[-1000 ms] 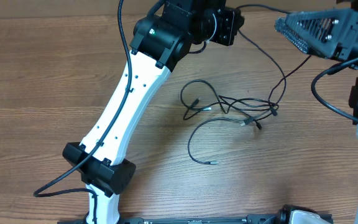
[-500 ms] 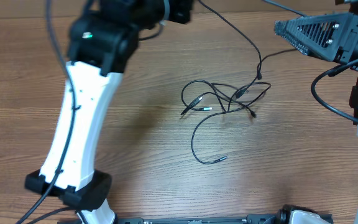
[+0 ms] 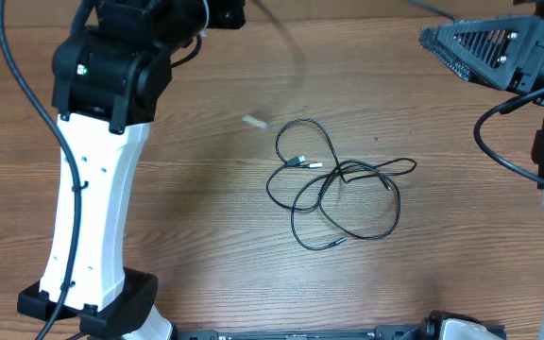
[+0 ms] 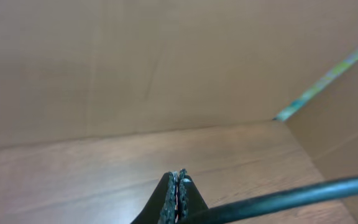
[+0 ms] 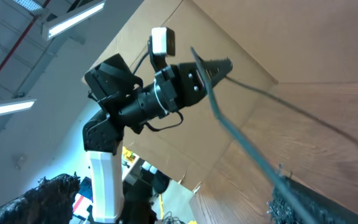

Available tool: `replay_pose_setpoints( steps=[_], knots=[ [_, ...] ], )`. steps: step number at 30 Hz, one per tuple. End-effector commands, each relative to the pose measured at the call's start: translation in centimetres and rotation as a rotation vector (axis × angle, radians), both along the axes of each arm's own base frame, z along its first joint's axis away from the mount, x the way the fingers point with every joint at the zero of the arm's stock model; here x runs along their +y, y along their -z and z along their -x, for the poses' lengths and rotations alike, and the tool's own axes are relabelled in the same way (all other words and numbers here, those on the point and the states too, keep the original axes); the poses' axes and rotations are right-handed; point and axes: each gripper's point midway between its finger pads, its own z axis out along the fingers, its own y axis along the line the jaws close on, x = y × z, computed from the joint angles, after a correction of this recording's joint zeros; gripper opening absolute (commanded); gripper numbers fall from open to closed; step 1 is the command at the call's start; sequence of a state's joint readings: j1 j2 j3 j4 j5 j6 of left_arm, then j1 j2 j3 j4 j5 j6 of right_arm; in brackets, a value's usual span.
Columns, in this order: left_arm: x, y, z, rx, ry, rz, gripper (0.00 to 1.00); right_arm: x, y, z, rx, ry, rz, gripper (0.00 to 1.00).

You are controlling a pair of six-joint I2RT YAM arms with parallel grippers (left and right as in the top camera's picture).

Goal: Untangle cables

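A loose tangle of thin black cables (image 3: 385, 222) lies on the wooden table right of centre, with small plugs (image 3: 302, 161) on its left side. My left gripper (image 3: 227, 11) is raised at the top edge. In the left wrist view its fingers (image 4: 178, 182) are pressed together and a black cable (image 4: 291, 196) leads off to the right. That cable (image 3: 298, 57) hangs blurred in the air with a pale plug end (image 3: 253, 121). My right gripper (image 3: 433, 40) is high at the top right with its jaws apart. A cable (image 5: 247, 146) runs from the left gripper (image 5: 221, 65) to its right finger (image 5: 297, 202).
The left arm's white link (image 3: 93, 208) stands over the table's left side. The right arm's thick black cable (image 3: 499, 142) loops at the right edge. A cardboard wall (image 4: 166, 62) backs the table.
The left arm swung left and up, pulling one cable out of the tangle so its end now swings in the air. The remaining cables fell back into a looser pile. The right gripper stayed still.
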State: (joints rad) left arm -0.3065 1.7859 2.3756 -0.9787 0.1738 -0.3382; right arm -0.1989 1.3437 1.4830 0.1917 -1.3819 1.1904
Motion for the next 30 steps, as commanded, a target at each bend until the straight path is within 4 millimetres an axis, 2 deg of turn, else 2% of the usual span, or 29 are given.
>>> replay_pose_setpoints(
  steps=[1,7,11,17,21,25,30],
  knots=[
    [0.4,-0.1,1.0,0.017,0.002,-0.004,0.04,-0.7,0.6,-1.6,0.004,0.036,-0.002,1.00],
    [-1.6,1.2,2.4,0.082,0.119,0.007,0.04,-1.1,2.2,-3.5,0.087,0.046,-0.021,1.00],
    [-1.7,1.5,2.6,0.090,0.127,-0.004,0.04,-1.2,2.6,-4.0,0.097,0.048,-0.024,0.98],
    [-2.4,2.0,3.3,0.117,0.154,-0.006,0.04,-1.5,2.4,-4.5,0.097,0.084,-0.035,0.77],
    [-3.0,2.5,3.9,0.135,0.182,-0.017,0.04,-1.6,2.4,-4.9,0.097,0.106,-0.042,0.60],
    [-3.3,2.8,4.2,0.145,0.194,-0.025,0.04,-1.8,2.3,-5.2,0.102,0.125,-0.050,0.48],
    [-3.4,2.8,4.2,0.145,0.189,-0.031,0.04,-2.0,2.2,-5.6,0.106,0.149,-0.058,0.24]
  ],
)
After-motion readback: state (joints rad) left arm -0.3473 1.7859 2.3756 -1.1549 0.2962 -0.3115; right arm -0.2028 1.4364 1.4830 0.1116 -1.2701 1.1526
